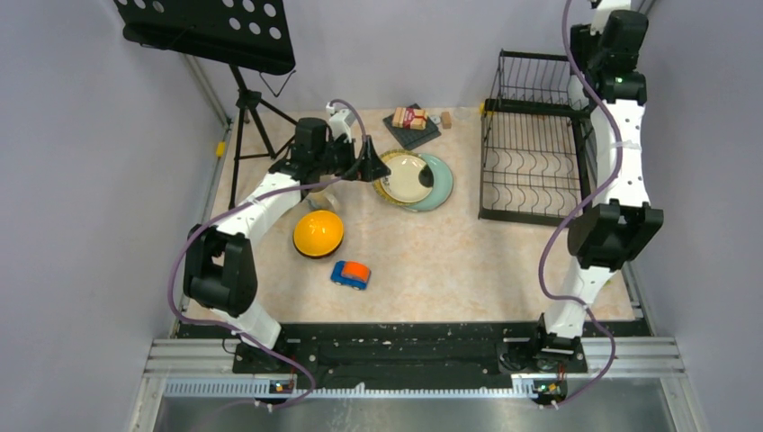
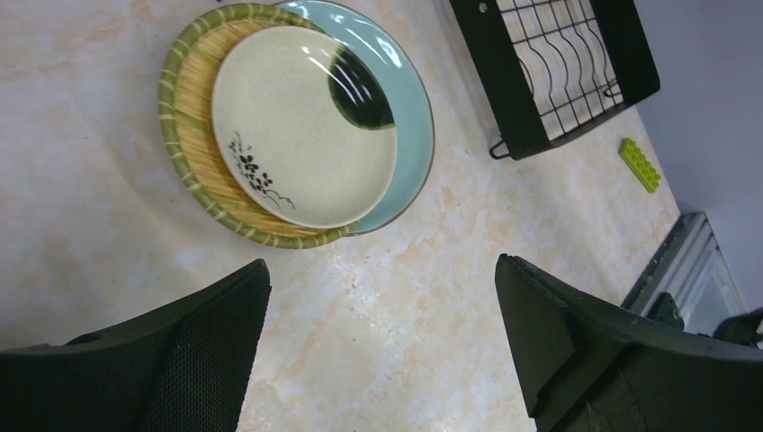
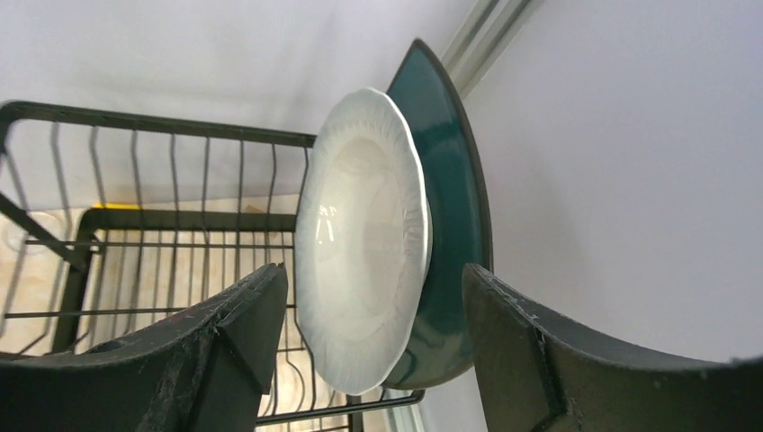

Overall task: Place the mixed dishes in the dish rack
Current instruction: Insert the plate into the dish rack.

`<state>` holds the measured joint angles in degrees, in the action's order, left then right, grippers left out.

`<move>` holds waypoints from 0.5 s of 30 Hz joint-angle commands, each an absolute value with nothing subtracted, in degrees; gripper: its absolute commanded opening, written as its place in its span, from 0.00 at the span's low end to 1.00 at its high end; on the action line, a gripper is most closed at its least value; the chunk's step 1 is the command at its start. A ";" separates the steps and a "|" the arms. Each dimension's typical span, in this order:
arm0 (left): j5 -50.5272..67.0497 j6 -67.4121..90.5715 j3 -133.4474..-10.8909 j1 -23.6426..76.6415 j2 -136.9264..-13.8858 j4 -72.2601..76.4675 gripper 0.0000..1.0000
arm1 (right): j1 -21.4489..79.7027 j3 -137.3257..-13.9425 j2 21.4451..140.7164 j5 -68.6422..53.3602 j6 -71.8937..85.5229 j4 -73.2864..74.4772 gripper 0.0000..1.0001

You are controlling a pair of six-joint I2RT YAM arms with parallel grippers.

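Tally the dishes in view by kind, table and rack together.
Plates: 5 (cream plate, yellowish plate and mint plate stacked on the table; white plate and dark teal plate standing in the dish rack)
Bowls: 1 (orange bowl)
Mugs: 0 in clear view
Total: 6

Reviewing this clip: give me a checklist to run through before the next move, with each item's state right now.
1. Left pincer open and empty: ok, jaws wide, nothing between them.
2. Cream plate free to pick: ok; it lies on top of the yellowish plate and the mint-green plate.
3. White plate standing on edge in the dish rack: ok, beside the dark teal plate.
4. Right pincer clear of the white plate: cannot tell; jaws apart on either side, contact unclear.
5. Free rack slots: ok, bare wires in the top view.
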<state>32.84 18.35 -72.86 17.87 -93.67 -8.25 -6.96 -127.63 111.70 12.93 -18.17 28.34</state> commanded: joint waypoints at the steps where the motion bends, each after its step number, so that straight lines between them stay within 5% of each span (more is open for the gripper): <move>1: 26.14 19.20 -72.87 17.56 -90.47 -7.65 0.99 | -7.38 -131.32 105.54 7.41 -14.68 26.71 0.73; 10: 21.67 20.64 -70.41 17.49 -87.82 -6.18 0.99 | -7.30 -129.38 99.76 0.81 -4.12 28.82 0.73; 15: 21.74 20.97 -69.29 17.49 -86.95 -6.80 0.99 | -7.29 -105.66 84.94 -8.24 8.14 16.66 0.73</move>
